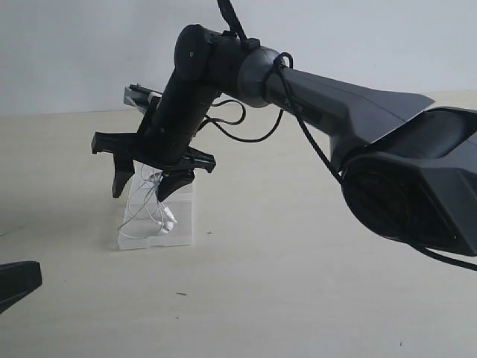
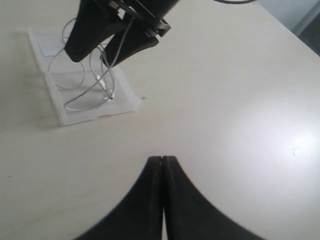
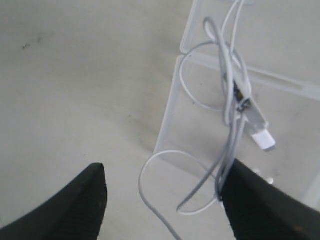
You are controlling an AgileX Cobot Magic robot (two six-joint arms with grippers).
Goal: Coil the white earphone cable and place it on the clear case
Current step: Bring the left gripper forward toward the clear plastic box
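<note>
**Black all over**

My right arm (image 1: 358, 104) is matte black and dark grey: a rounded joint, then broad angular shells. Thin black cables (image 1: 257, 139) loop beside the wrist. My right gripper (image 1: 141, 192) has black, curved fingers (image 1: 120, 176) tapering to blunt tips.

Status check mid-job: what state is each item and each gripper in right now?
Thin white earphone cable: loosely looped, partly lying on the case, strands rising to one right gripper finger.
Flat clear plastic case: lying flat, cable loops on it.
Right gripper: open, jaws spread above the case.
Left gripper: shut, empty, apart from the case.
</note>
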